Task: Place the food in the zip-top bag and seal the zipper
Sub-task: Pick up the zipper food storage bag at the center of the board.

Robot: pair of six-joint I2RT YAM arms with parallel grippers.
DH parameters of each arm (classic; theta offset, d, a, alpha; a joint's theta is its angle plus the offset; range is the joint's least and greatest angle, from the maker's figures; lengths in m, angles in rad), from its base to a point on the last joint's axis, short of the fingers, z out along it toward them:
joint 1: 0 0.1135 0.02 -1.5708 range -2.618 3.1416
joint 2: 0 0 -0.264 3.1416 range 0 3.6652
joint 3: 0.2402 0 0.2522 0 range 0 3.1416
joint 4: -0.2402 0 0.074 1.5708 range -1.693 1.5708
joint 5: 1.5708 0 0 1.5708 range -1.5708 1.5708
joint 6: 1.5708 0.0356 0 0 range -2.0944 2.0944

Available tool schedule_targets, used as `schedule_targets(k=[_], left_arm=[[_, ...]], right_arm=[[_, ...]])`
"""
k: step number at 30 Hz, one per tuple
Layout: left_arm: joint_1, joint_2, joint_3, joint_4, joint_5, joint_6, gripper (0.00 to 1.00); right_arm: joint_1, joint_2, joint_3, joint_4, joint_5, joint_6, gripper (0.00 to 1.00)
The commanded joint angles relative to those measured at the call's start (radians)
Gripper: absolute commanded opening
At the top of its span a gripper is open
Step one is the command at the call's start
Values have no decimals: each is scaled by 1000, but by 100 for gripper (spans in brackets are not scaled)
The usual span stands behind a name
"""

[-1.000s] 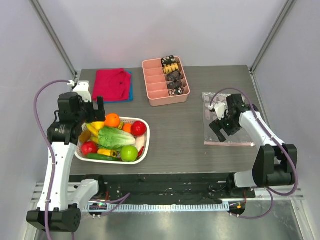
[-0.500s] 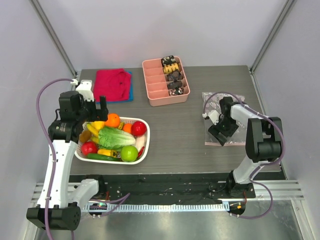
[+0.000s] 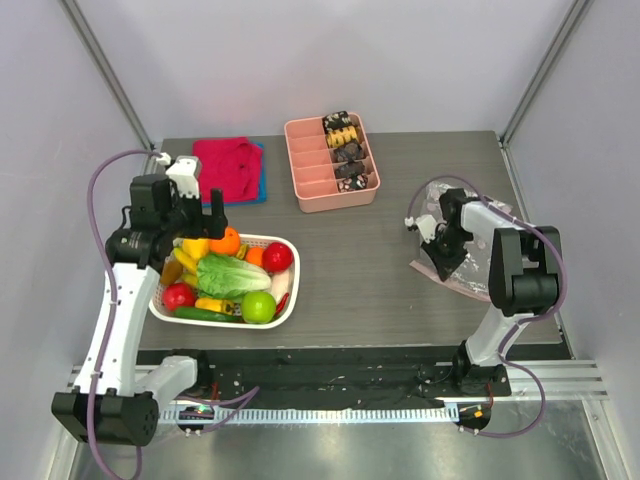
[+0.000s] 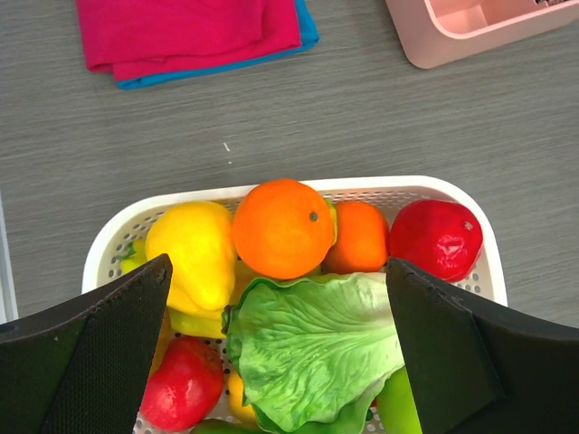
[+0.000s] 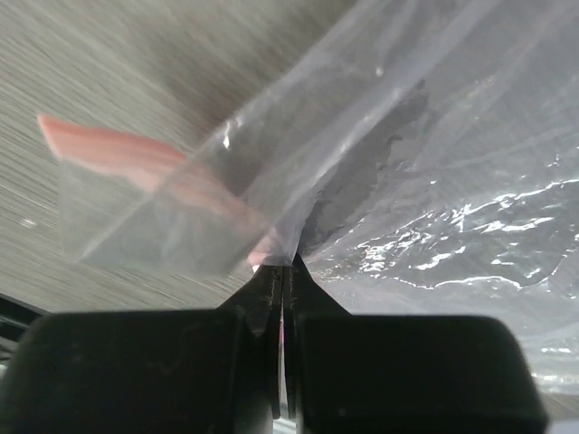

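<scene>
Over on the right side of the bench (image 3: 380, 250), the zip-top bag (image 5: 434, 154) is caught by the right fingers (image 5: 268, 303). They are pressed tight together on a fold of its clear film, just beside the zipper (image 5: 118, 152), the pale-pink strip along its edge. That end of the bag is still down on the grey surface, and the film creases upward from the pinch. The rest of it seems to lie crumpled on the bench, though the top view is too small to be sure.

All the food lies well apart from the bag, in the white mesh basket (image 4: 362, 185) at the front left. An orange (image 4: 282, 228) touches a yellow pepper (image 4: 192, 253) and sits just behind the green lettuce (image 4: 317, 348). A red fruit (image 4: 436, 238) is at the right end and a green apple (image 3: 259, 306) at the near rim.

The left fingers (image 4: 99, 362) are spread wide above the basket, holding nothing.

Behind the basket a red cloth (image 3: 222, 165) lies folded on a blue one. A pink compartment tray (image 3: 310, 185) with dark and yellow rolled-up socks stands at the back middle.
</scene>
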Motion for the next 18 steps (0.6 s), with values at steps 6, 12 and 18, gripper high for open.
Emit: schedule_targets(k=[6,12,18], left_arm=[[-169,108,157,53,29,-53,100],[-347,229,228,110,104,-239,100],[-525,347,282,237,124,-397,100]], right_arm=[[-87,-31,218,-72,-389,280,1],[-167,-26,347,-169,-628,407,1],[-209,-46,341,-204,-874,499,1]])
